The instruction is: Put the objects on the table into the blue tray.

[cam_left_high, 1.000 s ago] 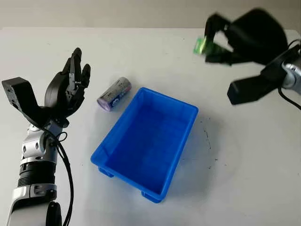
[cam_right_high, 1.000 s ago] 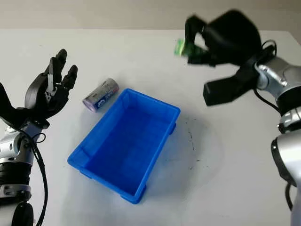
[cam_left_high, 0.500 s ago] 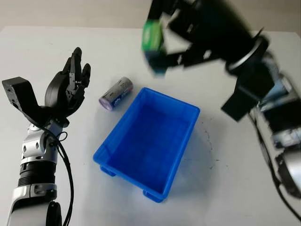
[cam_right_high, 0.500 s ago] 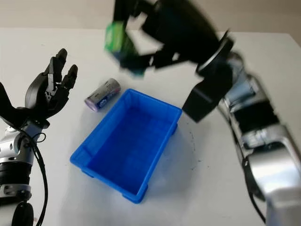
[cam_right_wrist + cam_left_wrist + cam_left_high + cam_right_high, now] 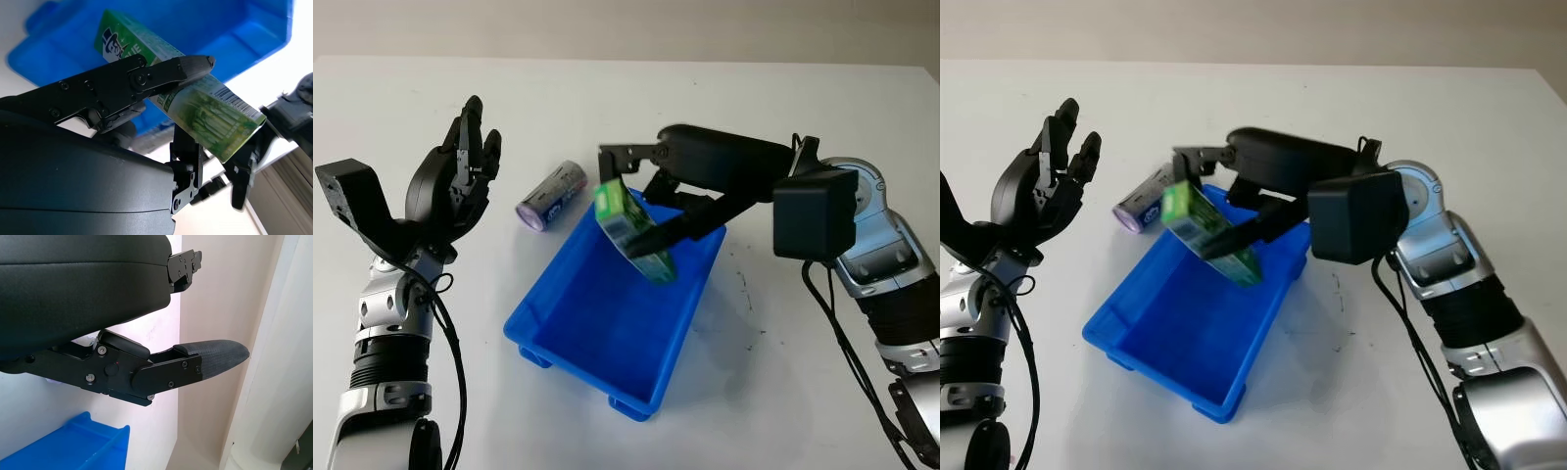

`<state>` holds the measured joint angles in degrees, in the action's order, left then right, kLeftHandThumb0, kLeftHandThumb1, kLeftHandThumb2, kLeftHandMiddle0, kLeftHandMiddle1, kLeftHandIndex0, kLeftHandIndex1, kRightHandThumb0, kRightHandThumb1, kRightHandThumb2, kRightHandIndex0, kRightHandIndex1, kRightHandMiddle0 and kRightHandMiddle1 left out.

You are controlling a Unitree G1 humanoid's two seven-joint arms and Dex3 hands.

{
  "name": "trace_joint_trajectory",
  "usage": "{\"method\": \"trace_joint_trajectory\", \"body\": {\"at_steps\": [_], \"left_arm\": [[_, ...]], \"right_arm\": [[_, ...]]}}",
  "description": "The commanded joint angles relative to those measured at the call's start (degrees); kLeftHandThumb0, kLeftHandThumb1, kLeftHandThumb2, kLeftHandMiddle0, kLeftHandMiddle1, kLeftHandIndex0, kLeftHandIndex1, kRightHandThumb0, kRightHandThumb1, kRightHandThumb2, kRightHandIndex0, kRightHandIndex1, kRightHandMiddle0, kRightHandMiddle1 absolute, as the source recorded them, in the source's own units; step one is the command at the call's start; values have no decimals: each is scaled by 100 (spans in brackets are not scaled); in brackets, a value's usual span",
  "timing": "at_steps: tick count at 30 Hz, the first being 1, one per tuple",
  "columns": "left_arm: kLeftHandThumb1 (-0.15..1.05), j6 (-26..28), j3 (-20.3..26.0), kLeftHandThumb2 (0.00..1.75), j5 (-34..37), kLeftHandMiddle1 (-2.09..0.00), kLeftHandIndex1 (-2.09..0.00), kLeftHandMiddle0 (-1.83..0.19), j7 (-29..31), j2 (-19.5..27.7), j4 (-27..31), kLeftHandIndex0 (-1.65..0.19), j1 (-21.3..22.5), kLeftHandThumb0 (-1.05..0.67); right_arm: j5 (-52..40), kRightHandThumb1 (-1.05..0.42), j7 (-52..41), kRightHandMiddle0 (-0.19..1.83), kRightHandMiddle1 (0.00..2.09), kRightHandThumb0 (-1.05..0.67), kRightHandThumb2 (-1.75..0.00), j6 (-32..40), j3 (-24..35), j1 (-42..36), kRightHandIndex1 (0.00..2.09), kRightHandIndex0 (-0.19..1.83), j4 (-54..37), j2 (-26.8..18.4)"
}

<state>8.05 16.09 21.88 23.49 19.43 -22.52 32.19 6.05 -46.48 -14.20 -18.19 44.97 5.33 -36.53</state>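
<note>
Right hand: the right hand [image 5: 656, 201] reaches in from the right and now sits over the far end of the blue tray [image 5: 570, 338], its fingers pinching a green carton [image 5: 633, 233].

What has changed: a second ago this hand was high over the far right of the table with the carton; half a second ago it was sweeping left above the tray; now it is still above the tray.

Green carton: tilted, one end raised toward the tray's far rim, the other angled down into the tray. In the right wrist view one finger [image 5: 146, 78] lies across the carton's [image 5: 195, 103] printed face. Whether its lower end already touches the tray floor is hard to tell; it probably hangs above it.

Blue tray: in the middle of the table [image 5: 803, 372], nothing lying inside it yet, in the same spot as before.

Can: a small white and purple can [image 5: 551, 195] lies on its side on the table just beside the tray's far left corner, unmoved.

Left hand: the left hand [image 5: 455, 191] is open, raised at the left of the table near the can, where it was a second ago.

Meaning for the task: the carry looks finished, so letting go should land the carton in the tray, leaving the can as the one object still to be moved.
</note>
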Motion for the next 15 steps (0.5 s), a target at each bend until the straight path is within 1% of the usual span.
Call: {"method": "trace_joint_trajectory", "body": {"at_steps": [1,3,4,5,6,8,12,14,15], "left_arm": [[105,-52,34,63,7,0,0,19,15,-2,37,19,-15,-78],[105,-61,22,63,-10,0,0,19,-3,-16,15,19,2,-78],[105,-69,18,63,-17,0,0,19,-11,-23,3,19,11,-78],[105,-82,12,63,-23,0,0,19,-6,-26,-15,19,20,-78],[105,-92,5,63,-25,0,0,19,6,-27,-30,19,30,-78],[105,-117,-10,63,-42,0,0,19,17,-25,-54,19,42,-78],[105,-112,-9,63,-36,0,0,19,-21,-40,-66,19,60,-78],[105,-114,-7,62,-24,0,0,19,-17,-44,-67,19,64,-78],[105,-119,-10,62,-24,0,0,19,-9,-43,-63,19,65,-78]], "right_arm": [[79,-105,-216,-10,153,-77,-21,-255,20,192,143,-9,130,-127],[100,-105,-397,-16,85,-83,-23,-468,59,287,67,-14,280,-131],[110,-105,-441,-18,40,-86,-25,-572,83,318,27,-17,347,-121],[103,-105,-457,-19,23,-87,-26,-693,117,346,14,-18,428,-99],[85,-105,-452,-19,9,-87,-26,-781,159,367,6,-19,495,-71],[10,-105,-396,-19,2,-87,-26,-831,274,395,1,-19,578,-2],[-160,-105,-6,-19,0,-86,-30,-1001,629,449,0,-19,731,204],[-190,-105,412,-19,0,-88,-37,-1156,863,446,0,-19,859,367],[-255,-105,587,-19,0,-89,-40,-1107,983,449,0,-19,901,447]]}}
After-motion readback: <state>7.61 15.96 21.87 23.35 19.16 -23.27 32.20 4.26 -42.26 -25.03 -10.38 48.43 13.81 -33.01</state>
